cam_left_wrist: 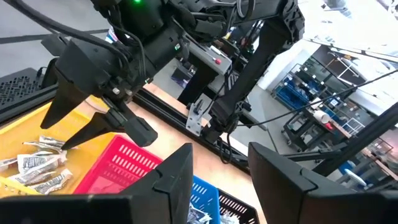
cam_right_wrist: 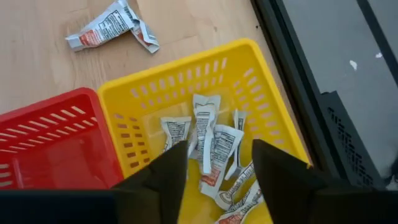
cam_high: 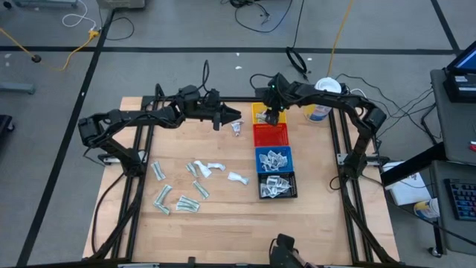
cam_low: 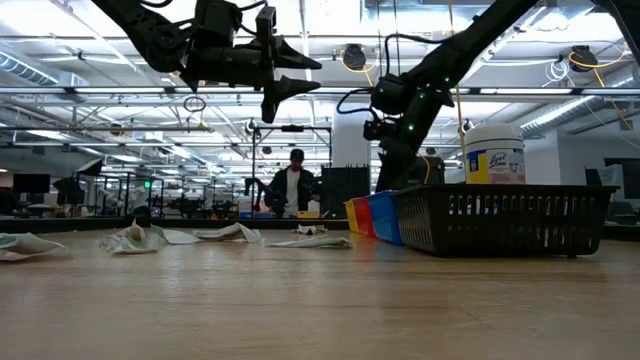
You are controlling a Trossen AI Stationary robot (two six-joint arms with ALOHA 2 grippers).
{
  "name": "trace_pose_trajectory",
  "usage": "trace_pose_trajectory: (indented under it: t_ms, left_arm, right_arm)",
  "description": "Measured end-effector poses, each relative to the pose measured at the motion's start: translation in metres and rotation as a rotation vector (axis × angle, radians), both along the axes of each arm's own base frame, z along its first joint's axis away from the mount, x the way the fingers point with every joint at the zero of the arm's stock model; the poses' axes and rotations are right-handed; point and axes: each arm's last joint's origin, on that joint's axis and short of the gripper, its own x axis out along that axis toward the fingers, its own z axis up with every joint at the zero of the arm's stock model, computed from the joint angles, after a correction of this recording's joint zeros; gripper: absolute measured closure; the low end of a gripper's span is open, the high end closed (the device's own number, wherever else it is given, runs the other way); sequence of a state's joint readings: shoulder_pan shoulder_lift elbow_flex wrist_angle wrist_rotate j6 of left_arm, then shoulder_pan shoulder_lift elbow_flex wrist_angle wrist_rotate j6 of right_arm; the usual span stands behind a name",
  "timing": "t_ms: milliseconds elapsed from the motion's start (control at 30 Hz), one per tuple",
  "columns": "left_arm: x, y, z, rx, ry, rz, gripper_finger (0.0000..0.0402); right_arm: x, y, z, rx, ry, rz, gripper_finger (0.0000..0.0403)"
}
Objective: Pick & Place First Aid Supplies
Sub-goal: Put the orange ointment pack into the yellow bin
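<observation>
Right gripper (cam_right_wrist: 214, 165) over yellow bin (cam_high: 260, 112) at the tabletop's far edge, fingers parted, nothing between them.

Below it, white sachets (cam_right_wrist: 208, 140) heaped in that bin; red bin (cam_high: 271, 134) just beside looks bare, blue bin (cam_high: 274, 159) and black bin (cam_high: 277, 184) toward the near edge hold more packets. Left gripper (cam_high: 236, 115) raised near the far edge, fingers apart, holding nothing; one stray sachet (cam_high: 238, 128) on the wood just under it. Loose packets (cam_high: 182, 186) scattered toward the near-left part of the tabletop, pale green wrappers among them. Likely feather-light, thin, crinkly and limp, sliding easily on wood; best pinched across the short width near the middle, or at a raised crumpled edge, one at a time.
</observation>
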State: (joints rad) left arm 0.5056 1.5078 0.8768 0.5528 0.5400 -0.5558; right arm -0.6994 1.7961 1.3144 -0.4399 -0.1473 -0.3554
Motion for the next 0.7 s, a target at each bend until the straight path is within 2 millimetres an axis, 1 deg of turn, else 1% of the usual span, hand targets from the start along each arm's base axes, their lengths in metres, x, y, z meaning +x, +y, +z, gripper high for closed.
trace_pose_trajectory:
  t_ms: [133, 233, 300, 400, 500, 700]
  left_arm:
    - [0.0, 0.0, 0.0, -0.007, -0.001, 0.001, 0.0245]
    - [0.0, 0.0, 0.0, -0.011, -0.001, 0.002, 0.0245]
    - [0.0, 0.0, 0.0, -0.011, -0.001, 0.002, 0.0245]
    - [0.0, 0.001, 0.0, -0.002, 0.0, 0.018, 0.0245]
    - [0.0, 0.001, 0.0, 0.018, 0.0, 0.046, 0.0245]
    - [0.0, 0.002, 0.0, 0.043, 0.003, 0.082, 0.0245]
  right_arm:
    - [0.0, 0.0, 0.0, 0.007, -0.01, 0.005, 0.0198]
    - [0.001, 0.0, 0.002, 0.005, -0.019, 0.001, 0.0187]
    - [0.001, 0.0, 0.006, 0.007, -0.052, -0.014, 0.0184]
    - [0.003, 0.002, 0.02, 0.04, -0.167, -0.008, 0.0185]
    - [0.003, 0.006, 0.039, 0.046, -0.278, -0.021, 0.0188]
    - [0.002, 0.026, 0.077, 0.037, -0.426, 0.015, 0.0186]
